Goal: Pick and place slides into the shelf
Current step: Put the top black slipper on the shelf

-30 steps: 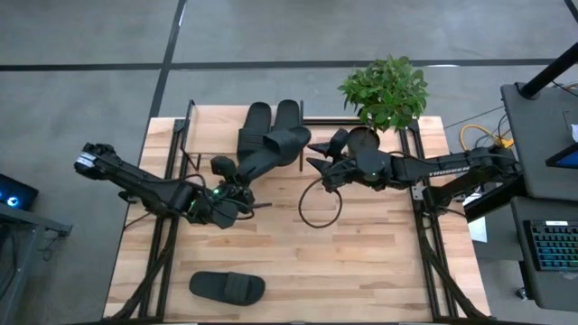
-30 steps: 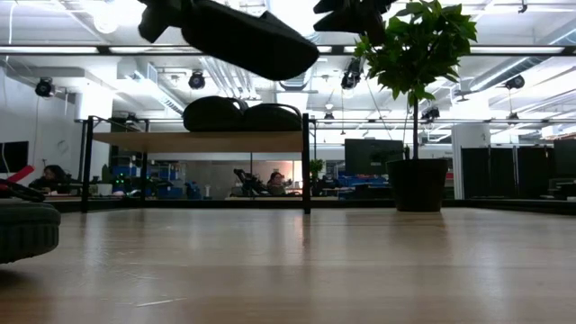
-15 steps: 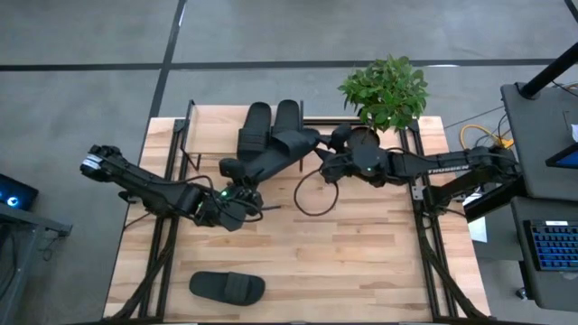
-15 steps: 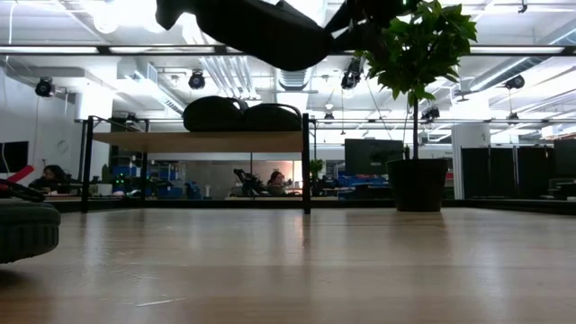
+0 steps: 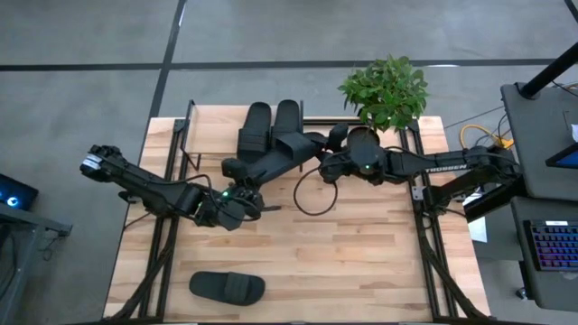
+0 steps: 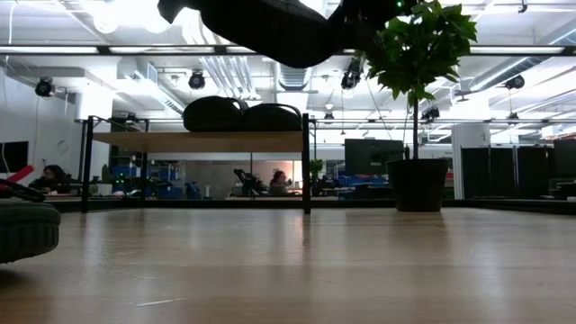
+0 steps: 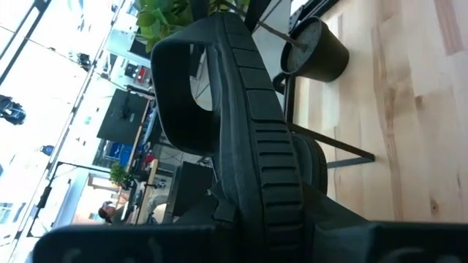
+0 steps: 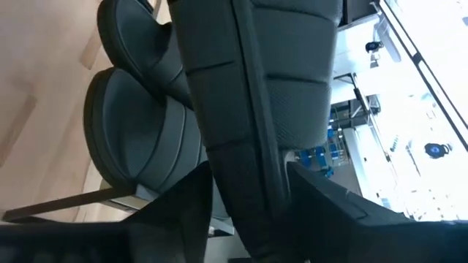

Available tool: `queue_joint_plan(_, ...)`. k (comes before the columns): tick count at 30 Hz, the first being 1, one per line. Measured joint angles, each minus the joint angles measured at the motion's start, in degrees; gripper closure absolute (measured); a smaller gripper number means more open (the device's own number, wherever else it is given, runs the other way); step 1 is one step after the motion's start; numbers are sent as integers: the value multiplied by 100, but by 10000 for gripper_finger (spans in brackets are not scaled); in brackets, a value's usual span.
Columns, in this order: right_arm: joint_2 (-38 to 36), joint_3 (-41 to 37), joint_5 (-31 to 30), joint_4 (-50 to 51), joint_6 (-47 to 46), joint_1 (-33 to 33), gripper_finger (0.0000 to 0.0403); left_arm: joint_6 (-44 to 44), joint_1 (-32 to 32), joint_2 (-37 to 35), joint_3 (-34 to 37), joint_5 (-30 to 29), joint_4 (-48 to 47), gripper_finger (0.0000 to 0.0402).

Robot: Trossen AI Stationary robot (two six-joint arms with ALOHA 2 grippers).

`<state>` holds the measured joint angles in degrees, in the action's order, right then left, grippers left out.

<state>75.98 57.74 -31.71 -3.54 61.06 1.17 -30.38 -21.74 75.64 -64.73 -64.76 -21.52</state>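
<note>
The left arm reaches in from the tabletop's (image 5: 361, 262) left edge, its left end effector (image 5: 237, 194) closed on the heel end of one slide (image 5: 271, 158), which hangs in the air, angled up toward the shelf (image 5: 217, 116). In the left wrist view the ribbed sole edge of this held slide runs out from between the fingers, strap uppermost. To its right, the right arm stretches in from the right side, and the right end effector (image 5: 327, 164) is closing on the slide's toe end, whose edge passes between its fingers (image 8: 322, 197) in the right wrist view. Two slides (image 5: 271, 122) already lie side by side on the shelf board, just behind the carried one. A fourth slide (image 5: 227, 287) rests near the tabletop's front left. A potted plant (image 5: 384, 90) stands at the back right.

Compared with a second ago, the right end effector has closed in from beside the slide to grasp it, and the slide has risen and shifted to the right.
</note>
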Motion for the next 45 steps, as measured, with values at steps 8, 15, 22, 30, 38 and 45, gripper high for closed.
queue_joint_plan(8, 20, -2, 27, 34, 66, -4, 365, 16, 0, -72, 0, 77, 15, 353)
queue_joint_plan(15, 29, -13, 67, -197, -86, -2, 365, 409, -69, -452, 3, 390, 31, 223)
queue_joint_plan(22, 20, -159, 725, -701, -313, 38, 365, 452, -717, -1282, 42, 547, -47, 161)
queue_joint_plan(30, 96, -562, 2102, -1978, -412, 188, 365, 394, -1786, -1572, 162, 861, -33, 159)
queue_joint_plan(38, 522, -783, 2630, -2801, -599, 378, 365, -848, -2524, -284, 42, -1539, 574, 158)
queue_joint_plan(45, 1010, -818, 2928, -2835, -592, 385, 365, -1994, -2699, 350, -177, -2452, 1797, 158)
